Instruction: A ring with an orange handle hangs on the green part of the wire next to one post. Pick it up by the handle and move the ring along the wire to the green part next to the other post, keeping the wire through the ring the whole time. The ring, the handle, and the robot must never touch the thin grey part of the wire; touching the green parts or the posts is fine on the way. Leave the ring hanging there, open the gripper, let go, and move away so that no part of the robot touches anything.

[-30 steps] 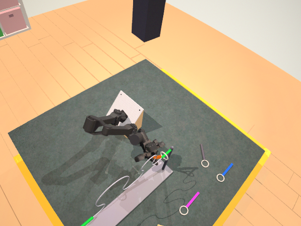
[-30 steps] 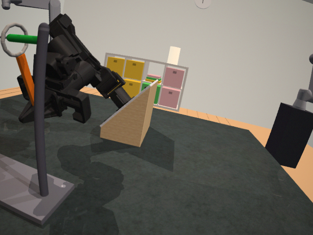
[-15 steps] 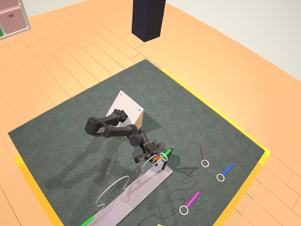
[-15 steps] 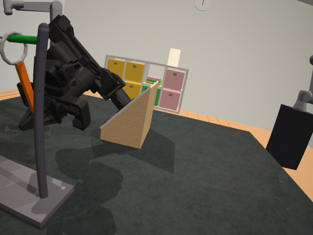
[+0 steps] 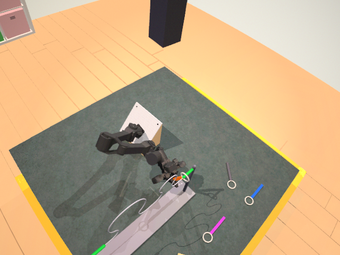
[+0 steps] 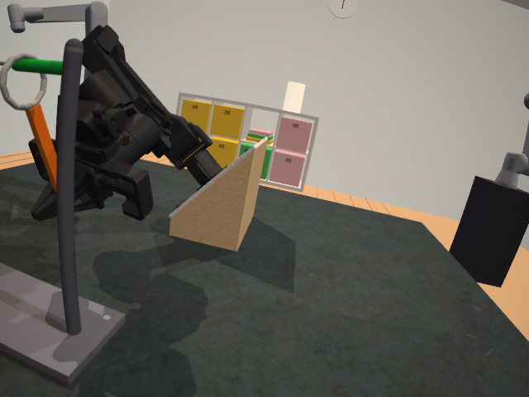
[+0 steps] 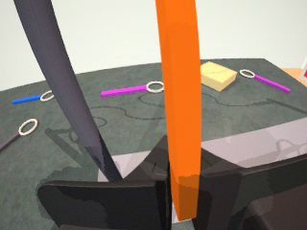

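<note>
The pale ring (image 5: 188, 179) (image 6: 3, 83) surrounds the green part (image 5: 189, 171) (image 6: 49, 67) of the wire, near that part's inner end and close to the dark post (image 5: 186, 184) (image 6: 68, 192) (image 7: 72, 91). The orange handle (image 5: 177, 178) (image 6: 42, 136) (image 7: 182, 96) slants down from the ring. My gripper (image 6: 53, 184) (image 7: 171, 140) is shut on its lower end. The thin grey wire (image 5: 141, 213) curves away over the base plate (image 5: 175, 203) (image 6: 97, 324). The other green part (image 5: 99, 249) is at the bottom left; its post is out of view.
Loose rings with a grey handle (image 5: 229, 171), a blue handle (image 5: 257, 191) (image 7: 28, 100) and a magenta handle (image 5: 217, 224) (image 7: 125, 91) lie on the mat beyond the post. A yellow block (image 7: 218, 76) lies farther along. The arm stands on a wedge (image 5: 142, 118) (image 6: 213, 217).
</note>
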You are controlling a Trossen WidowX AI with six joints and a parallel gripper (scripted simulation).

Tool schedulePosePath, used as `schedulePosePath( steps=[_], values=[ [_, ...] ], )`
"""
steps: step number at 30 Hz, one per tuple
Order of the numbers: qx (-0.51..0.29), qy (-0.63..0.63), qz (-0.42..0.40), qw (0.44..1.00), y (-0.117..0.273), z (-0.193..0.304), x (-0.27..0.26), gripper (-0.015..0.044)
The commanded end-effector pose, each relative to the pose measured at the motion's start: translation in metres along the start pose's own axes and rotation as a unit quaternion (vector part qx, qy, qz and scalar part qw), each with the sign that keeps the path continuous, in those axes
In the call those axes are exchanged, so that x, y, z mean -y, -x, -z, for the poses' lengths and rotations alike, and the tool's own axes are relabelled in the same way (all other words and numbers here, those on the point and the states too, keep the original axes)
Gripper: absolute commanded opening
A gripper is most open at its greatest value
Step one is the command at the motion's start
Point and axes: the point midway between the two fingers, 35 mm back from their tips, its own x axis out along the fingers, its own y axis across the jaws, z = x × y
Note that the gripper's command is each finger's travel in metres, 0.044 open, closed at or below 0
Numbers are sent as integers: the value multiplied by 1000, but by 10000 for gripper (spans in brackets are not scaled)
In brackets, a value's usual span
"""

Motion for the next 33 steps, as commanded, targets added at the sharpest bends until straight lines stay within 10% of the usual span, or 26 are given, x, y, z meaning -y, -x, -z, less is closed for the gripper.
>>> schedulePosePath(
  steps=[1,8,33],
  values=[
    [0,0,0,1000,0,0,0,-19],
    [0,0,0,1000,2,0,0,160],
    [0,2,-2,1000,50,0,-1,160]
  ],
)
